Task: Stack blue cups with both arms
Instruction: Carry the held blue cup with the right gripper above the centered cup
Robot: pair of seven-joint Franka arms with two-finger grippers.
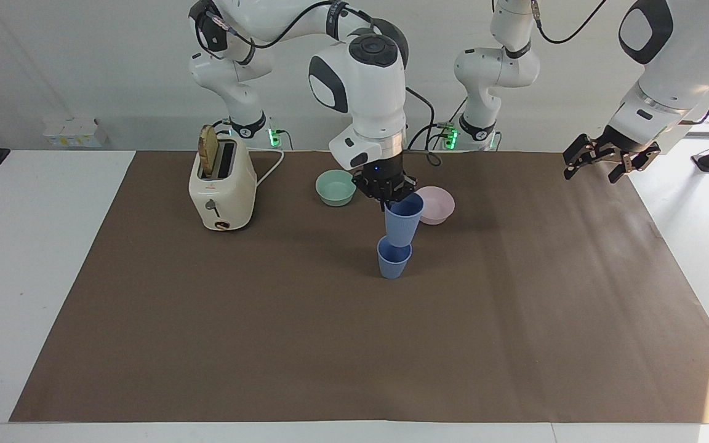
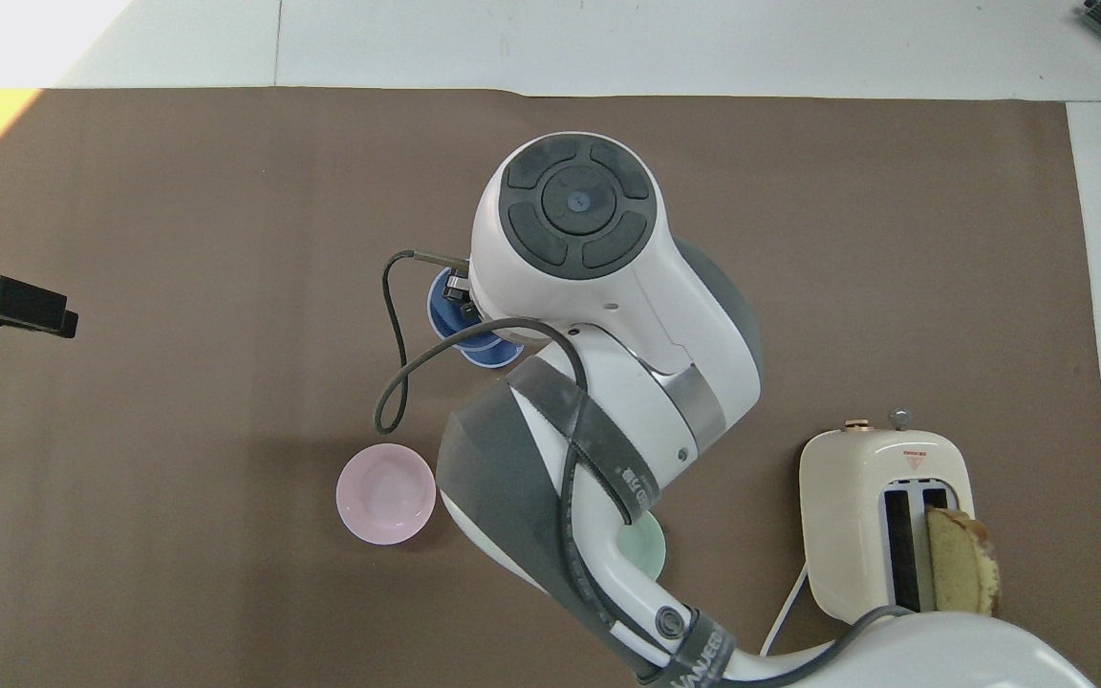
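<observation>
We're holding one small matte blue plastic cup [image 1: 403,219] by its rim, our right pincer [image 1: 386,195] clamped on the thin wall, right over the other blue cup [image 1: 393,260] mid-bench. Probably light, stiff, a bit slippery. Left pincer [image 1: 600,161] is waiting above the bench's end, fingers spread.

Held blue cup [image 1: 403,220] hangs over standing blue cup [image 1: 394,261].

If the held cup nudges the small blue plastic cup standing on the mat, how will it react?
The standing blue plastic cup looks light and thin-walled, so it would probably slide. It narrows toward its base, so an off-centre touch from the held blue cup in the right gripper might tip it, and then it would likely roll.
</observation>
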